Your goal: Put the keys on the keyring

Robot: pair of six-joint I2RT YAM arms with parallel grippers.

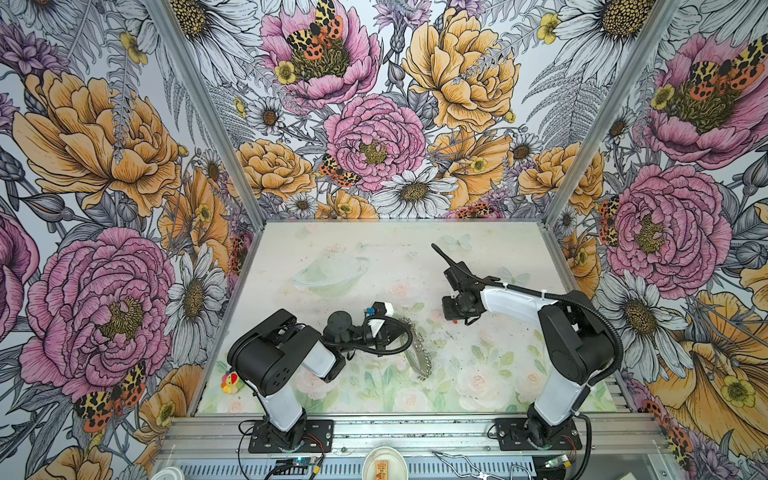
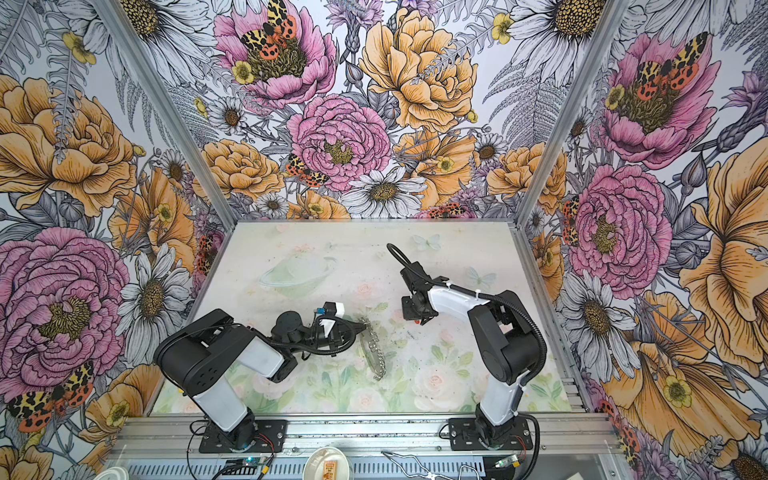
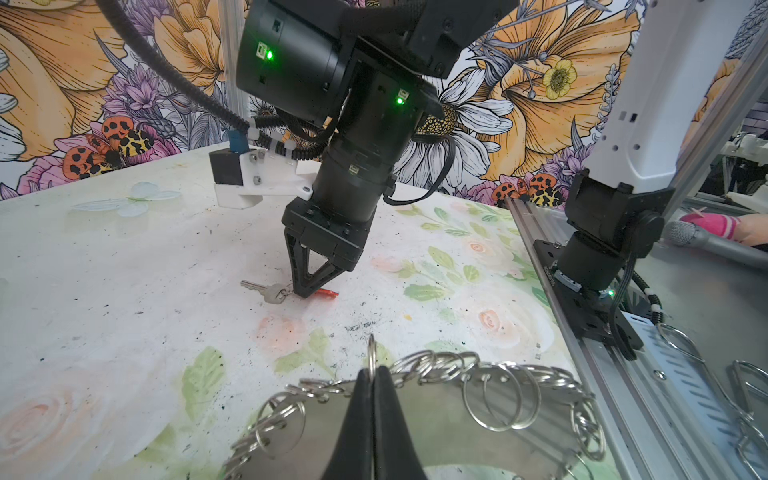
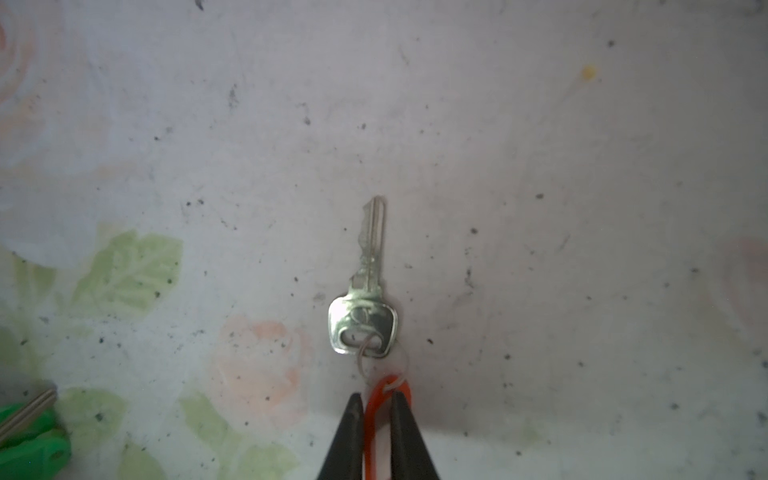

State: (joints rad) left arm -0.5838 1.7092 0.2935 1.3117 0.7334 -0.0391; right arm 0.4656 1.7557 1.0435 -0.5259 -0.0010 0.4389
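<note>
White and pale green, the floral mat (image 4: 166, 124) lies under both arms. The keyring (image 3: 436, 415) hangs tilted from the left gripper (image 3: 372, 374), whose fingers are pressed together on one split ring (image 3: 371, 351) of its fringe. A silver key (image 4: 368, 291) lies flat just ahead of the right gripper (image 4: 376, 399), its long axis in line with the fingers, blade pointing straight away and head nearest the tips. That gripper straddles the orange tag (image 4: 388, 390), which a thin wire ring (image 4: 360, 361) joins to the key's head.
</note>
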